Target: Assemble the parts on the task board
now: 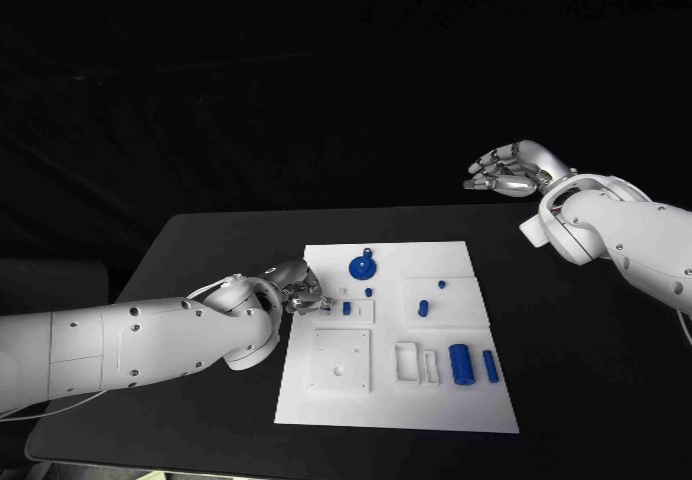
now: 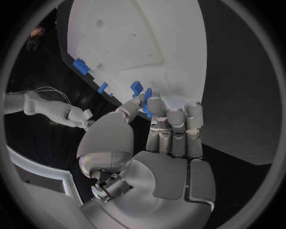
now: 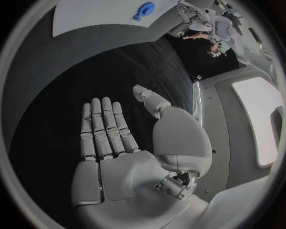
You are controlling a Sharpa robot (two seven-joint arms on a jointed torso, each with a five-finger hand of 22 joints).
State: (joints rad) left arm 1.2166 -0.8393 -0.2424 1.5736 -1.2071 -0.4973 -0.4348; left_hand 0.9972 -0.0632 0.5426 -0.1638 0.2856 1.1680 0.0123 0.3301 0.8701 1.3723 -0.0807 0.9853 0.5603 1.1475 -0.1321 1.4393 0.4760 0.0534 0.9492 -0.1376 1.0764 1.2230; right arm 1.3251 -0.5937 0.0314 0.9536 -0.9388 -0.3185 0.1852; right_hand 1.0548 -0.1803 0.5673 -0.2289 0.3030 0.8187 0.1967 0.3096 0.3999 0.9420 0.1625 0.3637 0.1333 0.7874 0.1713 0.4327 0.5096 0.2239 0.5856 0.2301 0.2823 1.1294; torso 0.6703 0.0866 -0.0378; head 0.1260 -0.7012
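The white task board [image 1: 433, 405] lies in the middle of the black table. My left hand [image 1: 296, 291] is at the board's left edge. In the left wrist view its thumb and a finger [image 2: 156, 106] pinch a small blue part [image 2: 147, 98]. Another small blue part [image 1: 346, 306] stands on the board just beyond the fingers. A round blue part [image 1: 364, 265] sits near the far edge, also seen as the round blue part [image 3: 145, 8]. A blue cylinder [image 1: 462, 363] and a blue bar [image 1: 490, 367] lie at the near right. My right hand [image 1: 512, 170] hangs raised beyond the table's far right corner, fingers straight, holding nothing.
Small blue parts [image 1: 423, 308] stand mid-board. A square white plate [image 1: 342, 358] and white blocks [image 1: 407, 362] sit in the board's near half. Black table [image 1: 216, 250] surrounds the board, with free room to its left and right.
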